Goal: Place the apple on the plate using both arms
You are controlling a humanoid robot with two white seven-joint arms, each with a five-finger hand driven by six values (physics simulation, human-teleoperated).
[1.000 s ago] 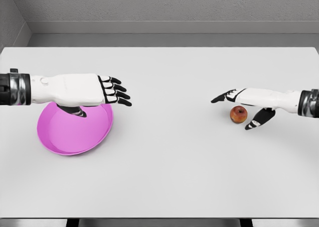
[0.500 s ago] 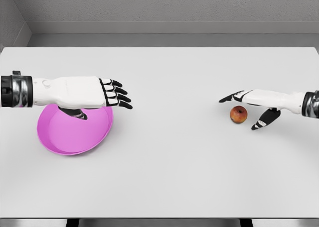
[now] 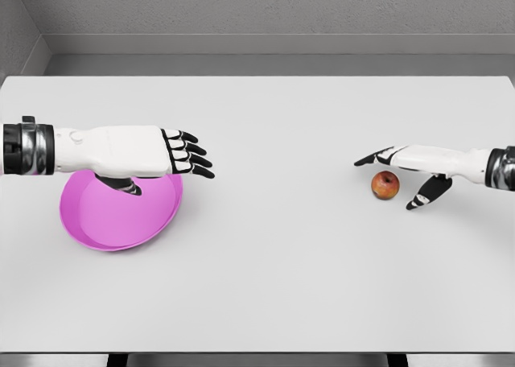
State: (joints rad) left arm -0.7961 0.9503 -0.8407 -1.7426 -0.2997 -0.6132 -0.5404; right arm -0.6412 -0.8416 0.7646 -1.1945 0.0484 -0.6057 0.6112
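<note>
Head view: the right robot hand (image 3: 400, 174) has pulled back a little toward the table's right edge over the last second and has barely moved in the last half second. It hangs over the red apple (image 3: 385, 185) with fingers spread, grasping nothing. The apple sits on the white table (image 3: 282, 262), well apart from the pink plate (image 3: 121, 214) at the left. The left robot hand (image 3: 173, 152) hovers above the plate's far rim, fingers extended and empty, almost unchanged. The grasp looks not yet begun.
</note>
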